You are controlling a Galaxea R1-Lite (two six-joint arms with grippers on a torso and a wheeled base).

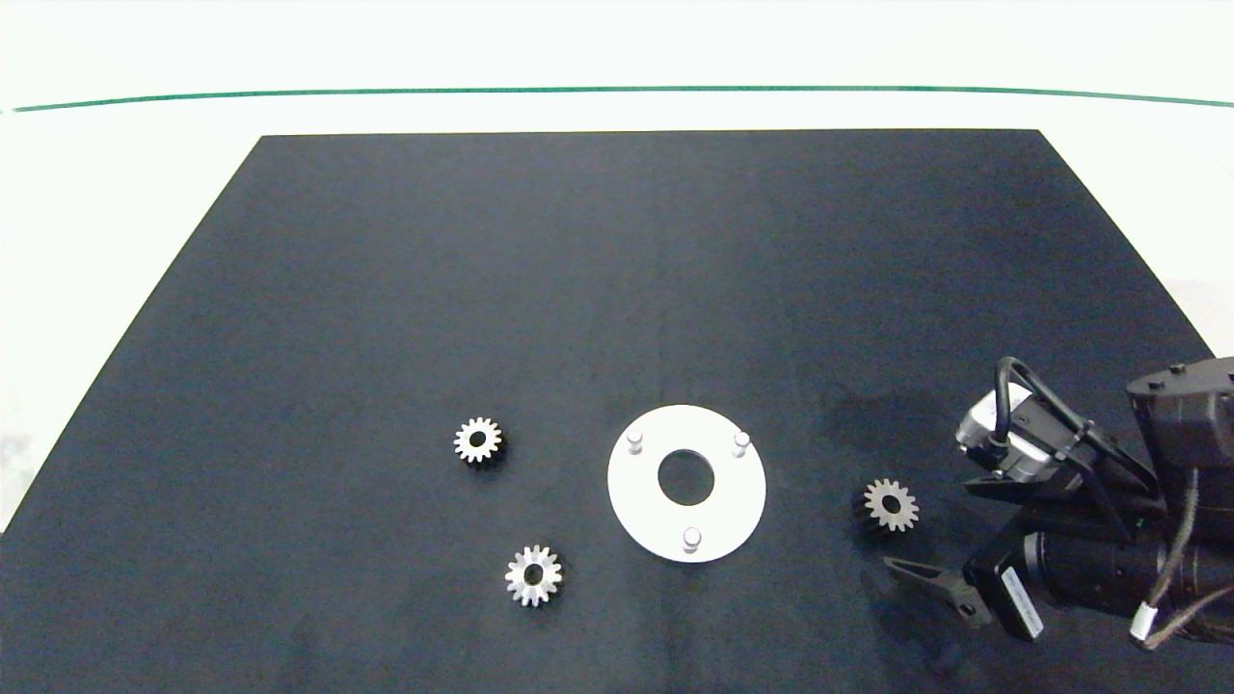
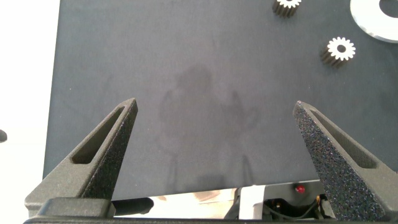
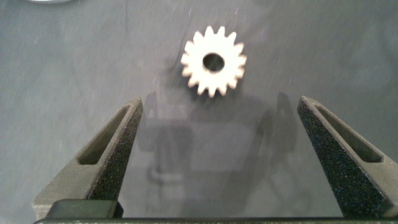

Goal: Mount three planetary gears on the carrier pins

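Hovering low at the near right of the black mat (image 1: 617, 289), the right gripper (image 3: 214, 155) has its two grey fingers spread wide with nothing between them. Just beyond its fingertips, roughly centred on the gap and clear of both pads, lies one of the planetary gears (image 3: 213, 61), flat on the mat with its centre hole facing up. From the head view this gear (image 1: 889, 504) sits just to the right of the white disc (image 1: 641, 506), apart from its rim, and one finger of the right gripper (image 1: 930, 578) shows just nearer than it.

On the disc the three carrier pins stand bare in a triangle: the nearest (image 1: 690, 539), then the far left (image 1: 634, 440) and the far right (image 1: 740, 442).

Left of the disc, a second gear (image 1: 533, 575) lies nearer and a third (image 1: 478, 440) farther off, both flat and well apart from each other.

The left gripper (image 2: 214, 124) is likewise wide open and empty over bare mat, well away from those two gears.
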